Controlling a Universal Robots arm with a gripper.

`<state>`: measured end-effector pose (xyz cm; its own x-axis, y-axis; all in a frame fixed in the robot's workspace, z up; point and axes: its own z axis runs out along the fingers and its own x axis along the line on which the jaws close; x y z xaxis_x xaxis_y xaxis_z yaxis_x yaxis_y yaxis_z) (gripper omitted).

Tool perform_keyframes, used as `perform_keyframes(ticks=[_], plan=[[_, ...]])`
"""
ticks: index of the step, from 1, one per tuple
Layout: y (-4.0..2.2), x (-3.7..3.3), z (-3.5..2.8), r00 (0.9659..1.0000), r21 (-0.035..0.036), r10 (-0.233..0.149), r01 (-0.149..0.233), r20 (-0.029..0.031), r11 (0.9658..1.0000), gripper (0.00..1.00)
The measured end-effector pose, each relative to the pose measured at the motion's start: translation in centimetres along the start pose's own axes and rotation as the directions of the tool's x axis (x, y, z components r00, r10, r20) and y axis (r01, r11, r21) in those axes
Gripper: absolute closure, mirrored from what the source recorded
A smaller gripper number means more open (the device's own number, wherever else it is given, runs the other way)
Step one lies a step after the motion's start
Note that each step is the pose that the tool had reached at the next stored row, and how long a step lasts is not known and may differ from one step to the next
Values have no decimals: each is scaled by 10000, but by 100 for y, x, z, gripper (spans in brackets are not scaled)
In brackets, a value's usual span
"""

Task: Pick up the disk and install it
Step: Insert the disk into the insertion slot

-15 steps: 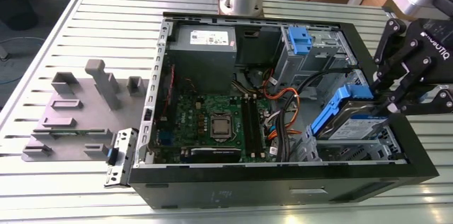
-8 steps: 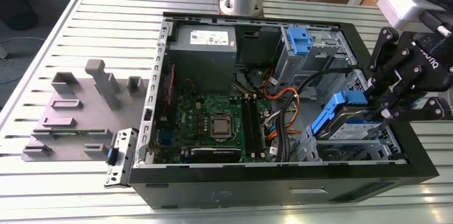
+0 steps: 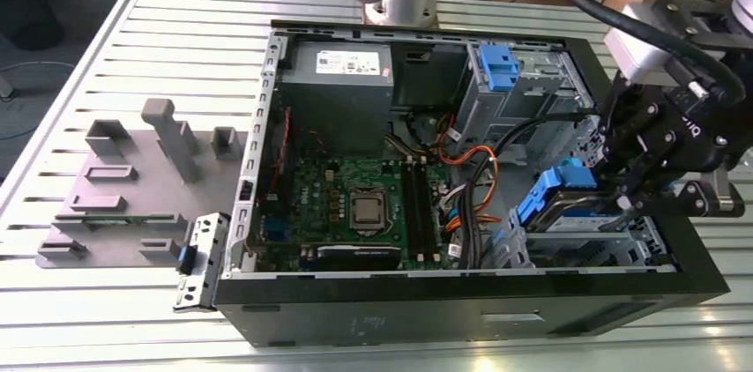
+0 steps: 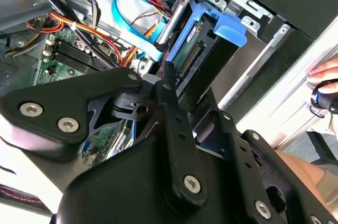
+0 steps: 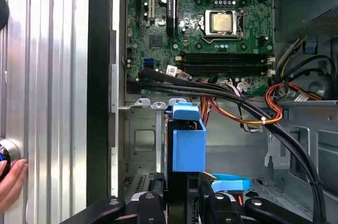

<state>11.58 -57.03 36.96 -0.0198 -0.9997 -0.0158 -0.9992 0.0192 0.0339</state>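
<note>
First wrist view, closest in: the gripper (image 5: 179, 205) is clenched on the disk (image 5: 188, 142), with a black finger (image 5: 152, 203) against each long side and the blue end tab pointing away from the wrist. In the second wrist view one finger lies along the disk's edge beside its circuit board and connector row.

In the exterior view the disk (image 3: 565, 200) hangs tilted over the open metal bay (image 3: 594, 244) in the case's corner at the exterior view's right. Whether its rails have entered the bay's guides I cannot tell.

As a judgement, the disk is stiff and dense for its size, and it is fragile to knocks. Its bare metal is slick and the plastic rails give a little. The long railed sides are the place to grip it, well clear of the board and connector.

Just beyond the tab, a black cable bundle (image 5: 237, 97) and orange wires (image 5: 280, 94) cross near the disk. Farther on lie the motherboard (image 5: 222, 23), then the blue-tabbed drive cage (image 3: 500, 68) and the power supply (image 3: 341, 63). A person's hand (image 5: 10, 182) rests on the slatted table (image 3: 118, 46) outside the case.
</note>
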Motion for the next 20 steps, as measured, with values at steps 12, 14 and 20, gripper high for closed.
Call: perform_keyframes(ticks=[12, 14, 20], plan=[[-5, 3, 165, 10000, 0, 4, -4, -4, 10000, 65], [-5, 3, 166, 10000, 0, 4, -4, -3, 10000, 65], [-5, 3, 169, 10000, 0, 4, -4, -2, 10000, 58]])
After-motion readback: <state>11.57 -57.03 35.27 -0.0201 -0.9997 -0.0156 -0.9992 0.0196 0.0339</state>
